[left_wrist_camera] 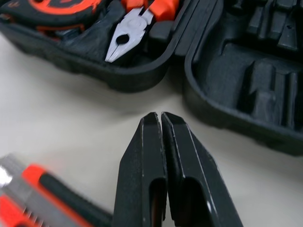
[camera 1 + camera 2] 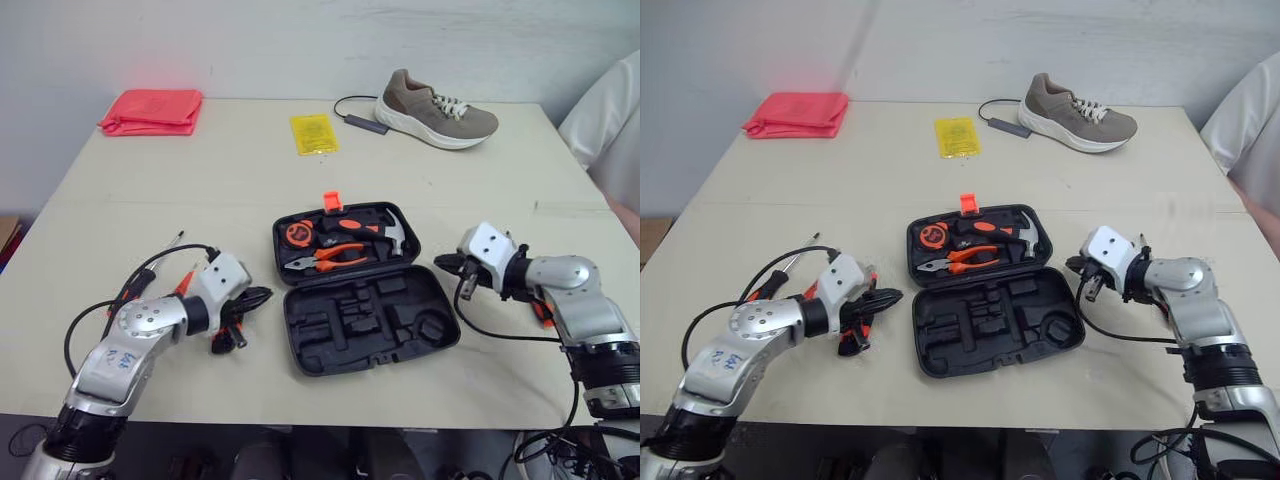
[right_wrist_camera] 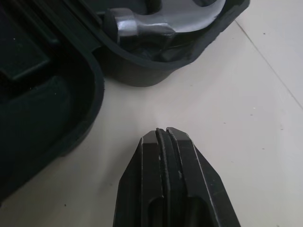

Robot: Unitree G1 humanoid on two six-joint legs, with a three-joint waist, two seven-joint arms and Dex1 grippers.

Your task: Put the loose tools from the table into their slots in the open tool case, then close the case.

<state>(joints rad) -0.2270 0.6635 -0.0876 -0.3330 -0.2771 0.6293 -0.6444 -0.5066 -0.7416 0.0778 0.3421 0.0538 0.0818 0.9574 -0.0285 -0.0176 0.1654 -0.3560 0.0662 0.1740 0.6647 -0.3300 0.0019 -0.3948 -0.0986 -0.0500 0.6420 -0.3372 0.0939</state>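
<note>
Head views, done: the case [image 2: 300, 352] lies open mid-surface [image 2: 200, 180], and its far half already holds a tape measure [image 2: 298, 235], pliers [image 2: 325, 258] and a hammer [image 2: 385, 228].
Head views, left to do: a screwdriver [image 2: 135, 285] lies loose at near left, beside the left tool [image 2: 262, 296]. The near-half slots are empty and the case is unclosed.
Left wrist view: the left tool is pinched narrow, holds nothing and points at the case. An orange-black handle [image 1: 38, 189] lies beside it.
Right wrist view: the right tool [image 3: 165, 131] is narrow and empty, just right of the case.
Writing: none readable on the case or the yellow packet [image 2: 313, 133].

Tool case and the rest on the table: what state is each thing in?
tool case, open, lying flat; near half's slots empty.
hammer, seated in far half.
pliers, seated in far half.
screwdriver, loose on table.
left gripper, jaws shut, empty.
right gripper, jaws shut, empty.
</note>
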